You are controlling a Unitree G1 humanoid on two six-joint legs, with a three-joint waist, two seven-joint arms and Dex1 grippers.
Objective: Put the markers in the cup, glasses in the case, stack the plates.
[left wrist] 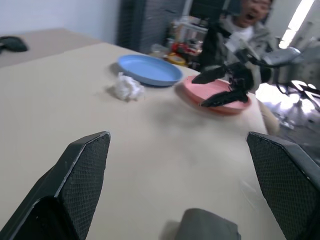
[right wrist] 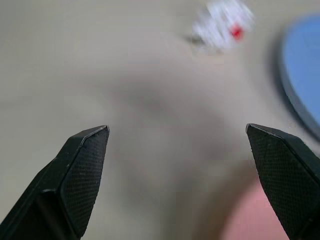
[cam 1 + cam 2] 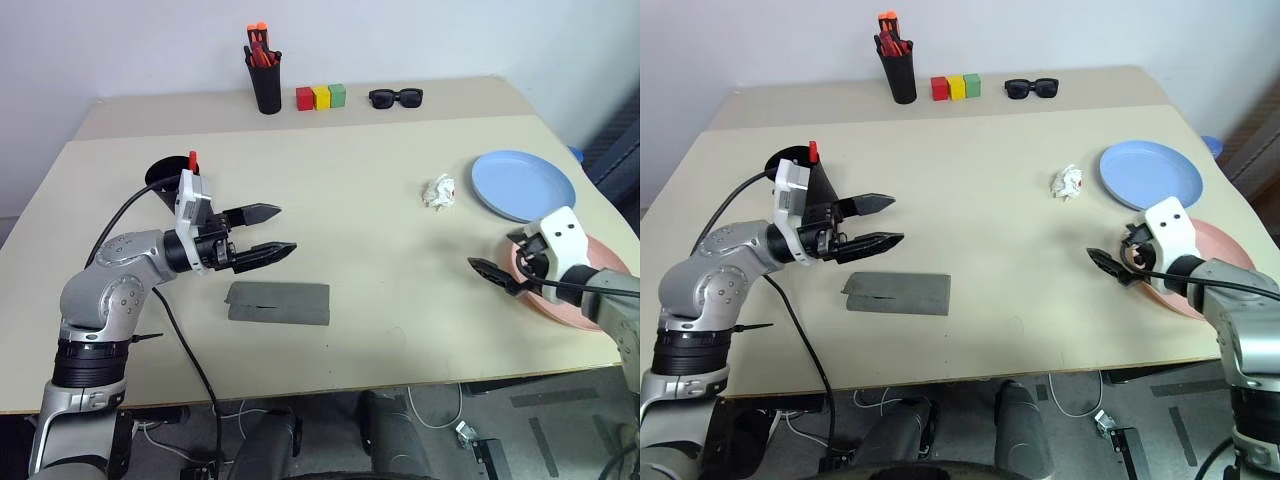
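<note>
My left gripper (image 3: pixel 287 229) hovers open and empty above the table, pointing right, just beyond the shut grey case (image 3: pixel 278 302). Behind that hand stands the black cup (image 3: pixel 163 177), and the red cap of a marker (image 3: pixel 192 159) pokes out of it. At the right lies the light blue plate (image 3: pixel 522 185), with the salmon pink plate (image 3: pixel 1225 245) nearer me. My right gripper (image 3: pixel 485 272) is open and empty at the pink plate's left edge, its hand partly covering the plate. The glasses are at the table's far edge.
A crumpled white paper (image 3: pixel 438 192) lies left of the blue plate. Along the far edge stand a black pen holder with red pens (image 3: pixel 266 85), three coloured blocks (image 3: pixel 320 97) and black sunglasses (image 3: pixel 396 97). A person (image 1: pixel 250 20) is beyond the table's right side.
</note>
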